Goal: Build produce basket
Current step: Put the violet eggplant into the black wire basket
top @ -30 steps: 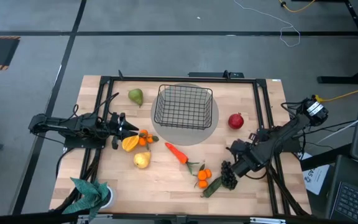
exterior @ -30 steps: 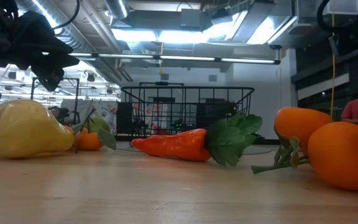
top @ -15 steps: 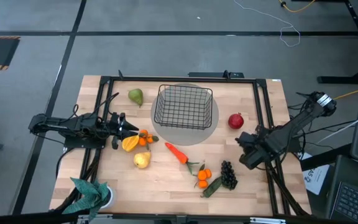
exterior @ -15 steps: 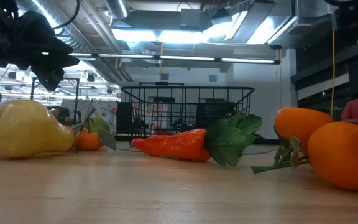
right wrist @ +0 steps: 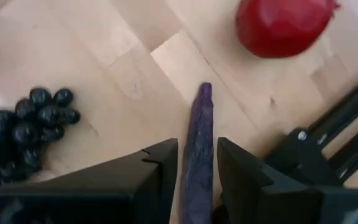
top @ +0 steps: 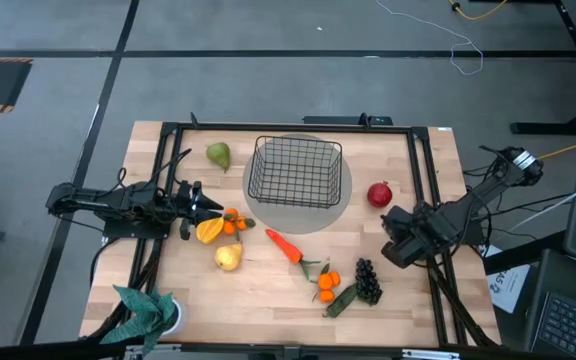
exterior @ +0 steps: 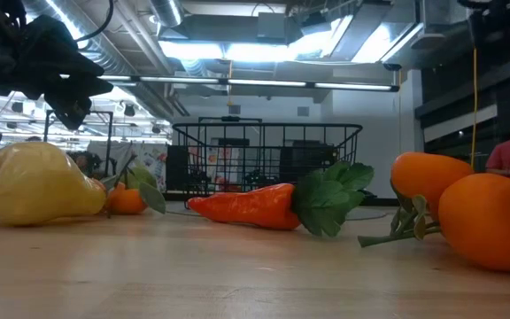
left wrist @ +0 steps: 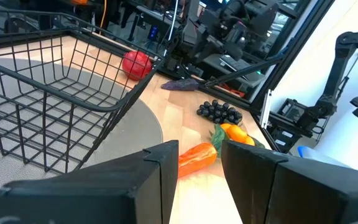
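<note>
While the left gripper [top: 190, 208] is staying put by the yellow pear [top: 209, 231], fingers slightly parted and empty, the right gripper [right wrist: 196, 163] is lifting away from the grapes [top: 368, 281] near the table's [top: 268, 290] right edge, empty above a slim purple piece [right wrist: 199, 149]. Black and wire-meshed, the basket [top: 295, 171] is sitting empty toward the table's far edge, the red fruit [top: 379, 194] lying to its right.

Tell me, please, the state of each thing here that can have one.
black wire-mesh rectangular basket: upright, empty.
left gripper: open, holding nothing.
right gripper: part open, holding nothing.
purple elongated vegetable: lying on the table beneath the right gripper.
</note>
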Available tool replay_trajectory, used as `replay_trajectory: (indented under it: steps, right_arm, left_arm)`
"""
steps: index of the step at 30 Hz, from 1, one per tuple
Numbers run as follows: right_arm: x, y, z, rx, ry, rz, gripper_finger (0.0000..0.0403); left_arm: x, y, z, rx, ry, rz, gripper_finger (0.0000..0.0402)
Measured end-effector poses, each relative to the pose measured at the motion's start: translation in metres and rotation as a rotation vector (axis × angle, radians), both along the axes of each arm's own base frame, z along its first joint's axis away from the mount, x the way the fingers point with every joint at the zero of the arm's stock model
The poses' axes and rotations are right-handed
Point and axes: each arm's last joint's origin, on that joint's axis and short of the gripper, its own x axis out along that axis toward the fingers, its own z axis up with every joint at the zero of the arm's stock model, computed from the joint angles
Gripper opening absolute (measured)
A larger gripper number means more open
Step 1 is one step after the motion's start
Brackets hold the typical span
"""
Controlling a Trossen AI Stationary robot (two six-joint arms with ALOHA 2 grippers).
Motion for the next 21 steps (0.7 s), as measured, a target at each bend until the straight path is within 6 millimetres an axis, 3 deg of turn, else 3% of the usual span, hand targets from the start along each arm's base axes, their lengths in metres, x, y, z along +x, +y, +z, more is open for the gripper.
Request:
replay_trajectory:
  steps: [9, 15, 21]
  right_arm:
    - [-0.007, -0.008, -0.031, -0.035, 0.061, -0.043, 0.0165]
    - [-0.009, -0.012, -0.053, 0.035, 0.101, -0.082, 0.0213]
    - [-0.010, -0.013, -0.070, 0.103, 0.095, -0.109, 0.0220]
  left_arm:
    - [0.000, 0.000, 0.000, 0.000, 0.000, 0.000, 0.0110]
    - [0.000, 0.000, 0.000, 0.000, 0.000, 0.000, 0.0110]
    - [0.000, 0.000, 0.000, 0.000, 0.000, 0.000, 0.0110]
